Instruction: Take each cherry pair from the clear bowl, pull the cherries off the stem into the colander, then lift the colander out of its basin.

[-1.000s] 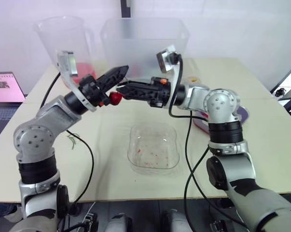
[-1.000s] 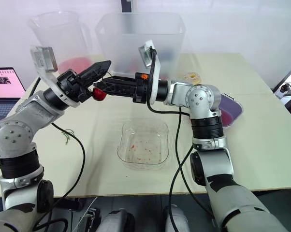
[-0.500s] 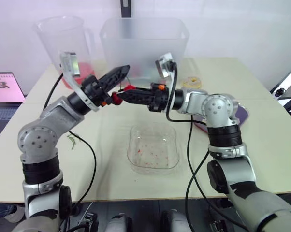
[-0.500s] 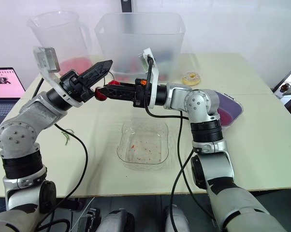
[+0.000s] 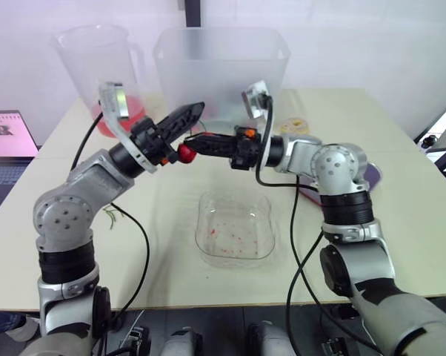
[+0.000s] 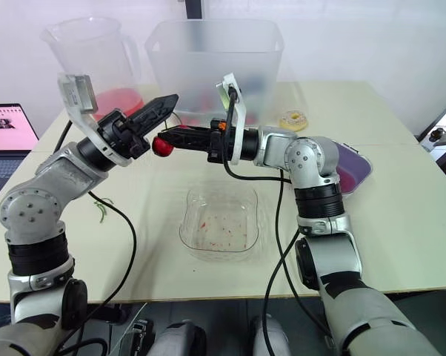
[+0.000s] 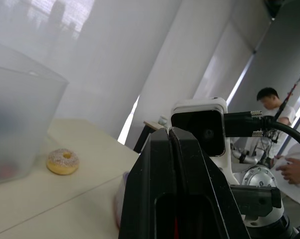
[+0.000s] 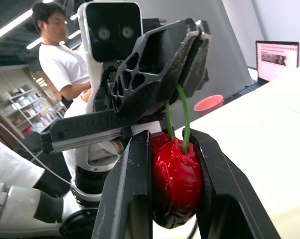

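Cherry pair (image 8: 175,181) in right hand (image 6: 172,138); clear bowl (image 5: 201,236) near, doughnut (image 7: 63,161) beyond.

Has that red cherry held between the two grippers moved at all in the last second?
Yes, slightly. Against the clear bowl, which has stayed put, the cherry has shifted a little toward the robot's right.

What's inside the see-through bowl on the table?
Only tiny red specks on the bottom of the bowl. Nothing covers it, so no cherries hide there. The cherries are up in the right pincer, their stem in the left pincer.
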